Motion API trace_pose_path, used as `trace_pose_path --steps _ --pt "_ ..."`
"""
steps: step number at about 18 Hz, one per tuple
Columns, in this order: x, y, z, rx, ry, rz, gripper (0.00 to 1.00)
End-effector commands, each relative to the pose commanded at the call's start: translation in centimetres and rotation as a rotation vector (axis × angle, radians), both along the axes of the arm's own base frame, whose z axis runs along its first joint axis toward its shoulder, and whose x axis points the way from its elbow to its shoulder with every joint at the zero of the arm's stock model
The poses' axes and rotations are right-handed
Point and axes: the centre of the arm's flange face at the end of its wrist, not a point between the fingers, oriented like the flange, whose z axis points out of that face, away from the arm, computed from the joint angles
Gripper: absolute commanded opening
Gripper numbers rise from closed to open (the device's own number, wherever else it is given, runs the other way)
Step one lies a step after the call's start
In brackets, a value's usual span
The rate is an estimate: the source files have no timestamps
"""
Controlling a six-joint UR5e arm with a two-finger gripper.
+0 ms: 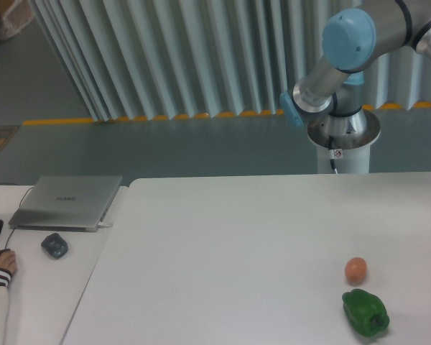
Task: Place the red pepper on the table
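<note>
The red pepper is out of view. The gripper is out of view too: only the arm's base [343, 133] and its blue-capped elbow joint [350, 32] show at the top right, with the forearm running off the right edge. The white table [223, 244] fills the lower middle and right of the frame.
A green bell pepper [365, 313] lies near the table's front right, with a small orange-pink ball [355, 269] just behind it. On a narrower desk at left are a laptop [67, 202], a mouse [54, 245] and a person's hand [0, 261].
</note>
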Motion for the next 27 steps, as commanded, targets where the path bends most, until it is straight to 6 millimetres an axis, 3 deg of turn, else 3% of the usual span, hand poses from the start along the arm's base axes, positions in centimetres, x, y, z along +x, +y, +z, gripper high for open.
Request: trace_pose_path --steps 3,8,11,27 --pt "-1.4 -0.4 0.2 0.016 0.031 0.012 1.00" --pt "-1.5 -0.2 0.1 0.017 0.036 0.009 1.00" --pt "-0.9 0.0 -1.7 0.004 0.005 0.004 1.00" --pt "-1.4 0.2 -2.0 0.005 0.010 0.005 1.00"
